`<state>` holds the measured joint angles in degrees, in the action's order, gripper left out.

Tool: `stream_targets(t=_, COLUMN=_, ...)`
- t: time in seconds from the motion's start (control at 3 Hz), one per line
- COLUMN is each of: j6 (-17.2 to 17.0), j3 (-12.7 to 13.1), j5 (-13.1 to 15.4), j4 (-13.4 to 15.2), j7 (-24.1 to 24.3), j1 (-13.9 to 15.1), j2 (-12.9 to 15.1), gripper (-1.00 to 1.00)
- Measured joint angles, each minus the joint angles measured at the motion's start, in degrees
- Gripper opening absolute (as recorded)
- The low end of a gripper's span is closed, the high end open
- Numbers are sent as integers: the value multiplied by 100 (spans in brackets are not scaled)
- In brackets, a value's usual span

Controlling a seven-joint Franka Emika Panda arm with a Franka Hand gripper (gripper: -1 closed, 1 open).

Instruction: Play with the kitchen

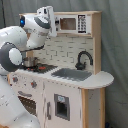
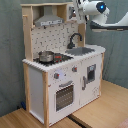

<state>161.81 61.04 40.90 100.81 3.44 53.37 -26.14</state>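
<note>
kitchen on wooden floor, against grey curtain | gripper up by upper shelf; fingers: cannot tell | first exterior view only: microwave | second exterior view only: range hood | pot on stove, faucet behind sink, both exterior views

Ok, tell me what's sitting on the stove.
A small metal pot sits on the stove of the toy kitchen. Its inside cannot be seen in either exterior view.
</note>
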Motion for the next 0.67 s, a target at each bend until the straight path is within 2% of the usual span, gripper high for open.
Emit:
stream_targets(t=0.33, j6=0, j3=371, j5=-1, j4=-195, j7=81, j1=436, j2=49, gripper=-100)
stream_targets(t=0.67, j6=2, j3=203, j5=-1, j4=-304, j7=313, j1=432, j2=-457, gripper=-100)
